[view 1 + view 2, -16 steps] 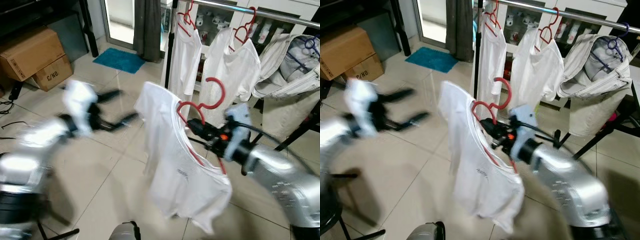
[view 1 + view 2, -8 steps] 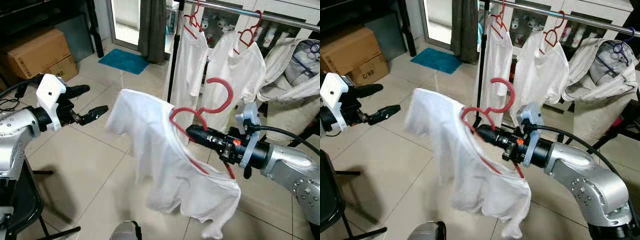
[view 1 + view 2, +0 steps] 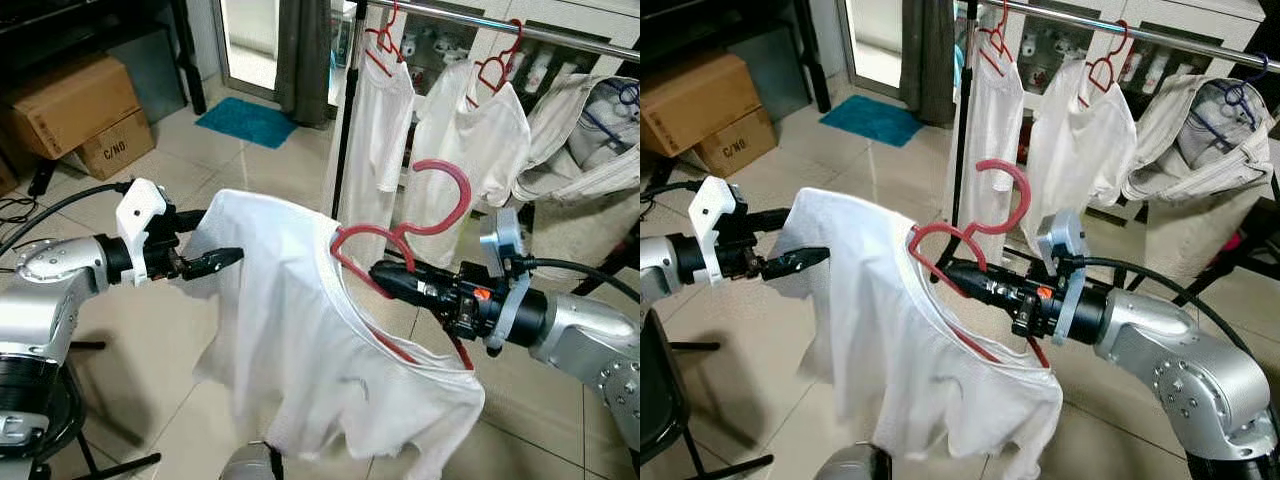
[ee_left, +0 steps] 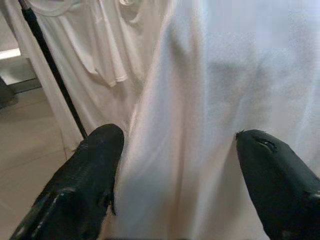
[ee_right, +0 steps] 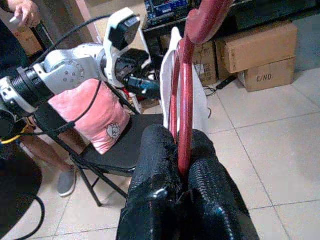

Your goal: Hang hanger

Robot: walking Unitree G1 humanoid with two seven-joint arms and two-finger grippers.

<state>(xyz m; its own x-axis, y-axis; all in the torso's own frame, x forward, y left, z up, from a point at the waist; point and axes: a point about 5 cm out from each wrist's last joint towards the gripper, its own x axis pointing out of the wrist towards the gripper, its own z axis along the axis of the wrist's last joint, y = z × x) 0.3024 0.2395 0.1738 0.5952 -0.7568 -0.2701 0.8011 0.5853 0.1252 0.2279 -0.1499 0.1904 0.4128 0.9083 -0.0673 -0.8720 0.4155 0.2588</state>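
A long metal clothes rail [image 3: 520,28] runs across the back, and white shirts [image 3: 470,130] hang from it on red hangers. A big white T-shirt [image 3: 300,340] hangs in front of the robot, well apart from the rail. It sits on a red hanger [image 3: 400,240] with its hook pointing up. The right gripper [image 3: 385,280] has its two black fingers [image 5: 155,165] pressed together on the red hanger, just under the hook. The left gripper [image 3: 222,240] is up against the sleeve side of the T-shirt, with its fingers [image 4: 90,170] spread apart and white cloth between them. Brown cardboard boxes [image 3: 75,110] and a small blue mat [image 3: 245,120] lie on the tiled floor [image 3: 180,330]
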